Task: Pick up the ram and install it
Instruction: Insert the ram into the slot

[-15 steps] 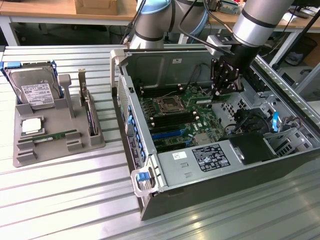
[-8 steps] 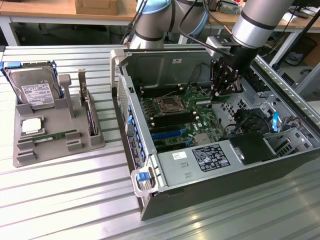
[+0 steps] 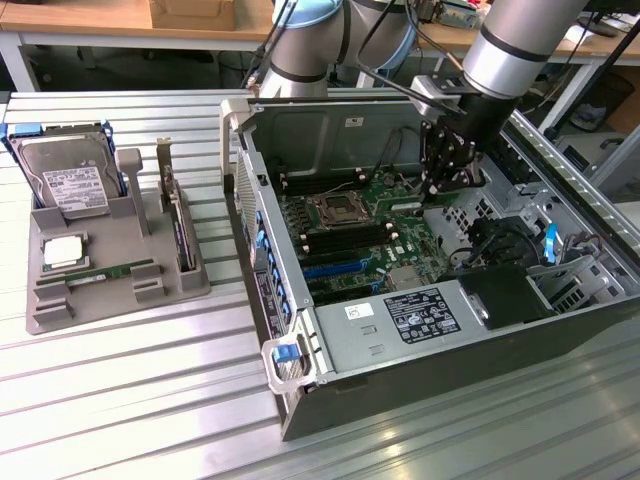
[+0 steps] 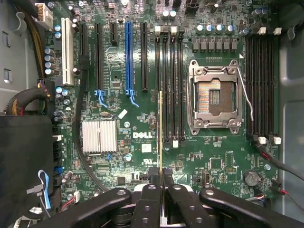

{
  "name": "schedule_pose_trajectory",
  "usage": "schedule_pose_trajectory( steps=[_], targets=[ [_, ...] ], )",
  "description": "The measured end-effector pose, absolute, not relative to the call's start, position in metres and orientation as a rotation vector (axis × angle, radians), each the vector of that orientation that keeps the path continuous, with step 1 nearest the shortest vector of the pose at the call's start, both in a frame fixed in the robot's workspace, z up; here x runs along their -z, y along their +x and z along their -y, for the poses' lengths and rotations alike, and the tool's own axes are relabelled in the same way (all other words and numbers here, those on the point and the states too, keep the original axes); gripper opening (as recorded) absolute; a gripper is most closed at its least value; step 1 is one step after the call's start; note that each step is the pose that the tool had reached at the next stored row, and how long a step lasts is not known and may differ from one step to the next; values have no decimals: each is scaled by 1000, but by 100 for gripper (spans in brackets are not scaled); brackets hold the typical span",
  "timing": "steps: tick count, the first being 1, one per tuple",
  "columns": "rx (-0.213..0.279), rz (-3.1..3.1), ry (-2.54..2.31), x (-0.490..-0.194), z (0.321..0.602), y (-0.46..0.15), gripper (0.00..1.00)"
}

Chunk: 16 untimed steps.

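Ram held edge-on in pincer, above motherboard memory slots.

The ram (image 4: 161,128), a long thin green circuit-board stick, shows in the wrist view as a narrow yellow-green edge running up from the black pincer (image 4: 162,183), whose fingers are clamped narrow about its middle. It hangs over the black slots (image 4: 170,85) beside the empty silver processor socket (image 4: 215,97), inside the open grey computer case (image 3: 290,360). Judged light, stiff, fragile; best gripped by the flat faces near the top edge. A second like stick (image 3: 108,271) lies in the grey parts tray (image 3: 60,315) on the worktop (image 3: 120,400).
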State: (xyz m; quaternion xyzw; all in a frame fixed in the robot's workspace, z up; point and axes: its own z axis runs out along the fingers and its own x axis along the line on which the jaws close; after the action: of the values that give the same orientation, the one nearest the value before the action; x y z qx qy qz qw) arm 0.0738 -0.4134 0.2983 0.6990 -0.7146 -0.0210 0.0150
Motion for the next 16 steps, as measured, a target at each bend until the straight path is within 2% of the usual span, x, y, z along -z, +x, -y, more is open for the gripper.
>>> schedule_pose_trajectory(
  steps=[16],
  targets=[
    [65, 2224, 2175, -293, 413, 74, 12]
  ],
)
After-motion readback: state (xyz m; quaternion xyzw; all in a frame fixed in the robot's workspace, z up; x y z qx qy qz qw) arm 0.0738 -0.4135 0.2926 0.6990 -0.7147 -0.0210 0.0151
